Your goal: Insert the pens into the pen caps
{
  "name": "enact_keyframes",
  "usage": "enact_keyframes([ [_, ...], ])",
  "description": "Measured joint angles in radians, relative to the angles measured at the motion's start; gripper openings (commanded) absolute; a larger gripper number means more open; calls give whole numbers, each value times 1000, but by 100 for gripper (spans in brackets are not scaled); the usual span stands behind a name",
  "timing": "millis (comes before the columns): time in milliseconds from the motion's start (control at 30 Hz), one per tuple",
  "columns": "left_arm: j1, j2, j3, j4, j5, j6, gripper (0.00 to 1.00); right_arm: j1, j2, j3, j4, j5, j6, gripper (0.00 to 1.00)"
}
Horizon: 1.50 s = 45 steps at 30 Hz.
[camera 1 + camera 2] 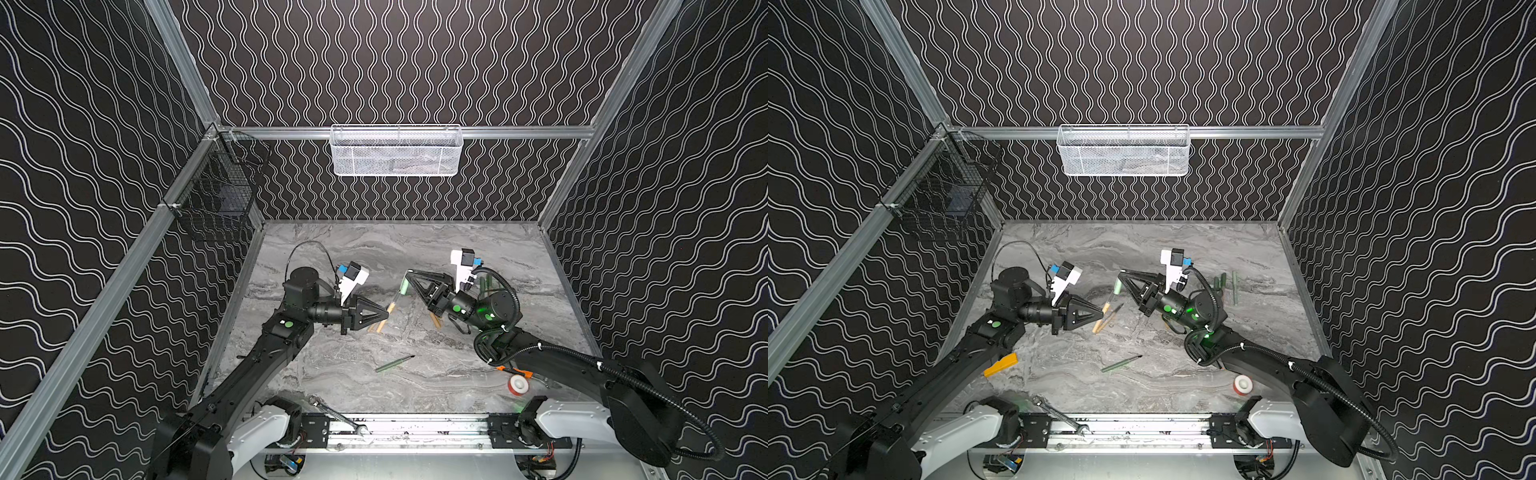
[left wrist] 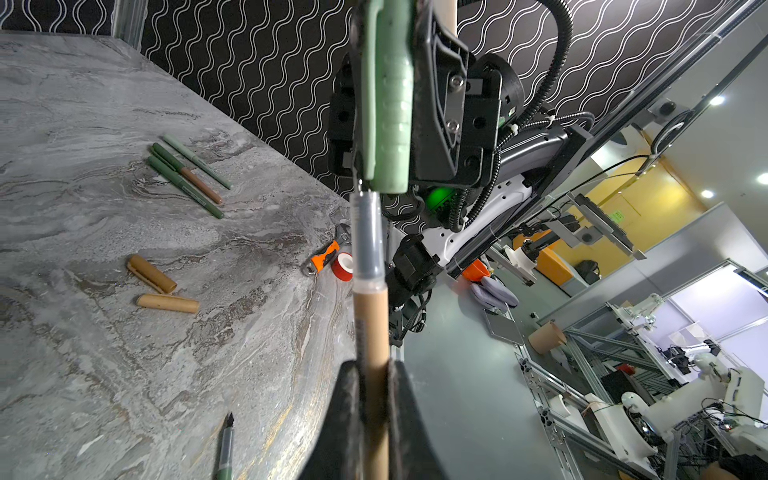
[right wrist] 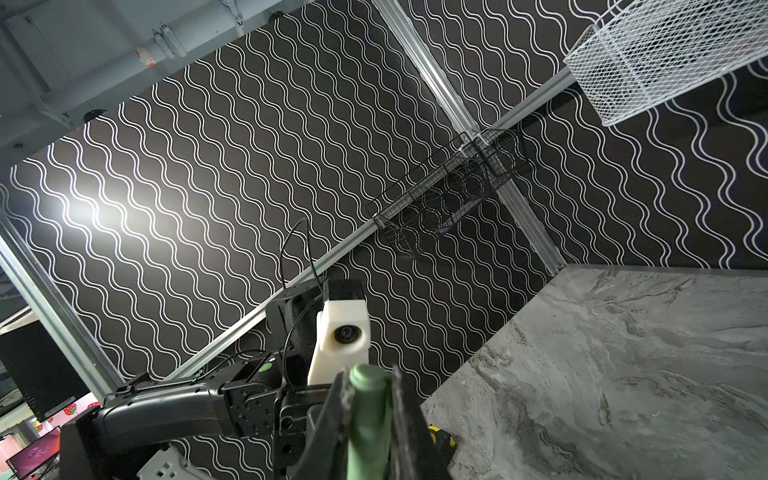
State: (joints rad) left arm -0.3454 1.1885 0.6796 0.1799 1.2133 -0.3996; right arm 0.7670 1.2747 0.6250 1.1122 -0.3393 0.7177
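Observation:
My left gripper (image 1: 387,312) (image 1: 1103,309) (image 2: 372,376) is shut on the barrel of a tan pen (image 2: 371,328) (image 1: 391,308). The pen's grey front end (image 2: 365,237) reaches up to the open mouth of a pale green pen cap (image 2: 388,104) (image 1: 403,286) (image 1: 1118,286). My right gripper (image 1: 409,275) (image 1: 1121,274) (image 3: 370,384) is shut on that cap (image 3: 369,419). How far the tip sits inside is hidden. Both grippers hover over the middle of the table. A green pen (image 1: 395,363) (image 1: 1121,363) (image 2: 226,449) lies uncapped nearer the front. Two loose tan pen caps (image 2: 151,274) (image 2: 168,303) lie under the right arm.
Three capped pens (image 2: 187,174) (image 1: 1221,282) lie at the right rear. A red-and-white tape roll (image 1: 518,384) and an orange-handled tool (image 1: 515,371) sit front right, a wrench (image 1: 332,411) at the front edge. A white basket (image 1: 397,151) and a black basket (image 1: 220,187) hang on the walls.

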Motion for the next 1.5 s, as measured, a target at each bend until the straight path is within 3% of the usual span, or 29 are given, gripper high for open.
enact_keyframes([
  [200, 2, 0, 0, 18, 5, -16, 0, 5, 9, 0, 29, 16, 6, 15],
  [700, 2, 0, 0, 74, 22, -16, 0, -9, -40, 71, -113, 68, -74, 15],
  [1500, 3, -1, 2, 58, 27, -8, 0, -10, -8, 95, -93, 26, -49, 15],
])
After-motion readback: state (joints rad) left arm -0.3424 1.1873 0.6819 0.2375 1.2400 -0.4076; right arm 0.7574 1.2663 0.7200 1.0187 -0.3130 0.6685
